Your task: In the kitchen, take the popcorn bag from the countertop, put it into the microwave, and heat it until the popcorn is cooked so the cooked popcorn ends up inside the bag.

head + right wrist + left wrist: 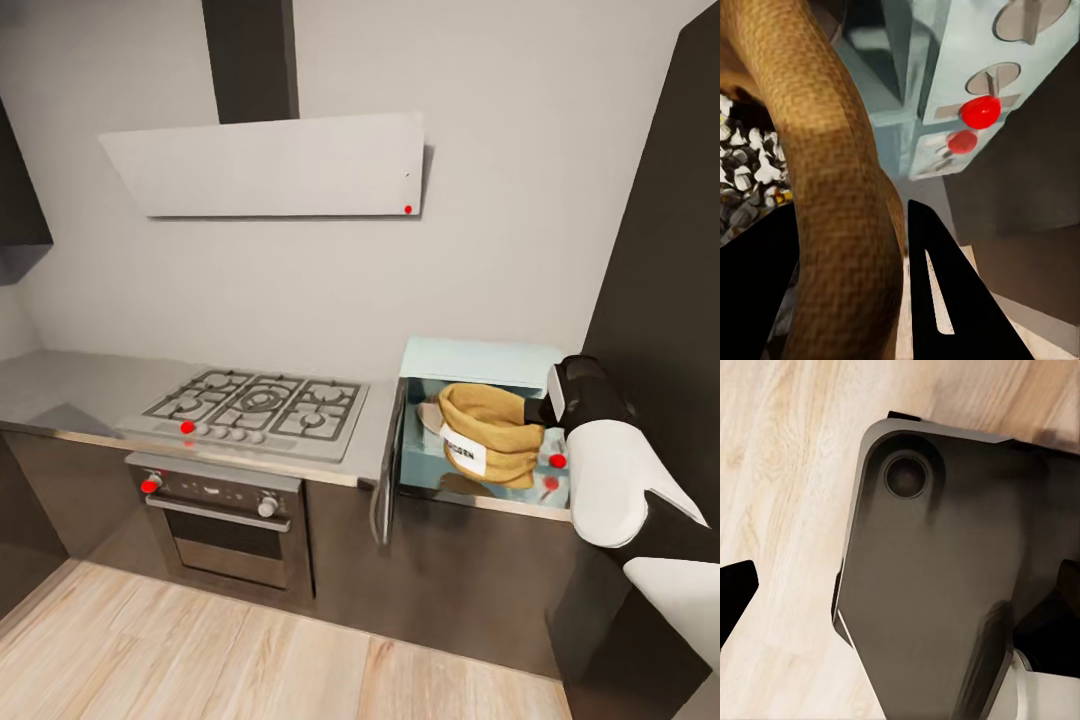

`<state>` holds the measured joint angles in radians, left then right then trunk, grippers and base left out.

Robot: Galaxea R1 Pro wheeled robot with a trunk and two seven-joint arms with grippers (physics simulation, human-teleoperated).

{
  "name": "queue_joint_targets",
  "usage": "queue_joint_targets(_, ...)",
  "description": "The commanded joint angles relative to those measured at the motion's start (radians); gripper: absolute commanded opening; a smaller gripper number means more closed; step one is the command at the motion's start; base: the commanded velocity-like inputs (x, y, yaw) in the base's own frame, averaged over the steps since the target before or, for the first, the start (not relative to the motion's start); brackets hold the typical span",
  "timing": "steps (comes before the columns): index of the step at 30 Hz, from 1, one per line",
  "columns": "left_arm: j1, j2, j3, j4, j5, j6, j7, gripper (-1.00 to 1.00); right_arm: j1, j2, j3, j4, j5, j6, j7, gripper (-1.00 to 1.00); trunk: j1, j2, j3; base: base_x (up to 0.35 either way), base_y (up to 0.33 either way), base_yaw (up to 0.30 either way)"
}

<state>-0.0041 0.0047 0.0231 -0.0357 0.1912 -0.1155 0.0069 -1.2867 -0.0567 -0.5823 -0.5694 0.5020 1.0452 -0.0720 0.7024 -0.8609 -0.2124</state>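
The mint-blue microwave (pixel 480 360) stands on the steel-grey countertop (pixel 60 390) with its door (pixel 388 465) swung open to the left. The tan popcorn bag (pixel 495 430) sits tilted inside the cavity, its white label facing out. My right gripper (pixel 540 410) reaches in from the right and is shut on the bag's rolled rim (pixel 840 225), one dark finger (pixel 945 300) on either side. Pale and dark pieces (pixel 746 172) show inside the bag. The microwave's knobs and red dots (pixel 981 111) are close by. My left gripper (pixel 900 585) hangs open over the floor.
A silver gas hob (pixel 255 405) lies left of the microwave, with a built-in oven (pixel 225 520) below and a hood (pixel 270 165) above. A tall dark cabinet (pixel 660 250) stands at the right. My own dark base (pixel 930 585) sits on the pale wood floor (pixel 200 650).
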Motion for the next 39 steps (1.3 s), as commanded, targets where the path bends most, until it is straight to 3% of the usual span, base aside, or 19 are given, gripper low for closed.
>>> queue_joint_targets(1,-0.001,0.0,0.001,0.0,0.004,-0.003,0.001,1.0,-0.002,0.0,-0.003,-0.011,-0.03,0.002,-0.009,-1.0,0.001,-0.001,-0.001,0.244,0.0,0.0)
queue_joint_targets(39,-0.001,0.0,0.002,0.0,0.004,-0.003,0.001,1.0,-0.002,0.01,-0.004,0.04,-0.03,0.002,-0.014,-1.0,0.001,-0.001,-0.001,0.127,0.0,0.0)
